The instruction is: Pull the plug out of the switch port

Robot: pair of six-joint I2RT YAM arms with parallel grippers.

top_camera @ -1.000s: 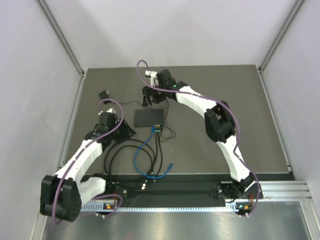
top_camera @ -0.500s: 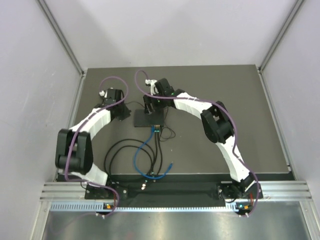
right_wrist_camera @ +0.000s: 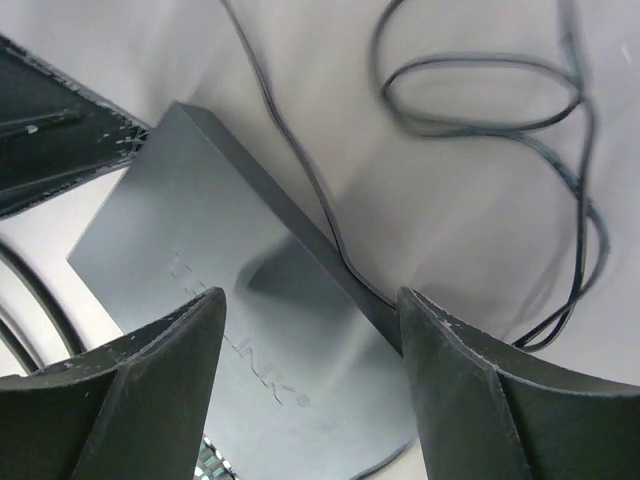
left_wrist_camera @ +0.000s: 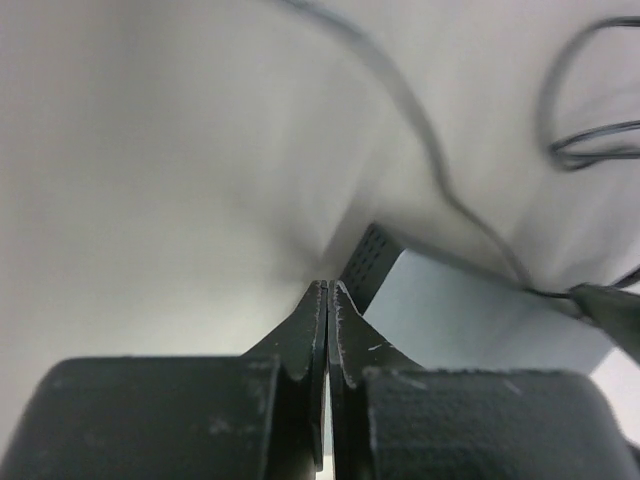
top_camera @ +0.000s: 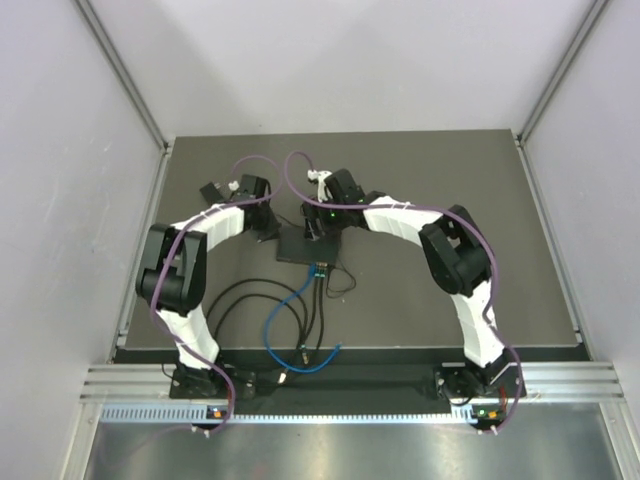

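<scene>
The switch (top_camera: 305,246) is a flat matte black box at mid-table, slightly turned. A blue cable (top_camera: 285,300) and black cables run to plugs at the ports in its near edge (top_camera: 319,267). My right gripper (top_camera: 315,226) hovers over the switch's far part, open and empty. In the right wrist view its fingers (right_wrist_camera: 150,385) straddle the switch's top (right_wrist_camera: 250,310). My left gripper (top_camera: 270,228) is shut and empty at the switch's far left corner. In the left wrist view its tips (left_wrist_camera: 328,287) meet just before that corner (left_wrist_camera: 372,258).
A small black adapter block (top_camera: 210,190) lies at the far left. A thin black cord (right_wrist_camera: 300,170) runs along the switch's far edge and loops on the table (right_wrist_camera: 480,95). Cable loops (top_camera: 240,300) lie between the switch and the arm bases.
My left arm swung from the front left up to the switch's far left corner. My right gripper came down over the switch. The switch turned slightly and the cables shifted.
</scene>
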